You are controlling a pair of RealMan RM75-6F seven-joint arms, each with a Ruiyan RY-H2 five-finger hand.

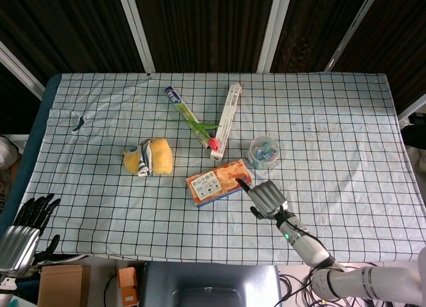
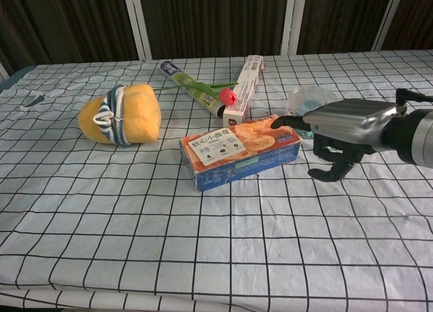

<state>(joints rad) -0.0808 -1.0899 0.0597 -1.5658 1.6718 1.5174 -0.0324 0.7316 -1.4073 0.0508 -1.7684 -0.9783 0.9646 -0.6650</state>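
Note:
An orange biscuit box [image 1: 218,181] [image 2: 240,150] lies flat near the middle of the checked tablecloth [image 1: 346,134]. My right hand [image 1: 267,198] [image 2: 345,129] sits at the box's right end. One fingertip [image 2: 277,123] rests on the box's top corner, and the other fingers hang curled toward the cloth, holding nothing. A clear cup of small blue bits [image 1: 263,152] [image 2: 308,99] stands just behind this hand. My left hand [image 1: 23,227] hangs off the table's lower left corner, fingers spread and empty; the chest view does not show it.
A yellow plush toy [image 1: 150,156] [image 2: 122,114] lies left of the box. Behind it are a toothpaste tube [image 1: 183,114] [image 2: 189,87], a long white carton [image 1: 227,120] [image 2: 245,88] and a red tulip [image 1: 213,142] [image 2: 229,95]. A cardboard box [image 1: 60,286] sits below the table edge.

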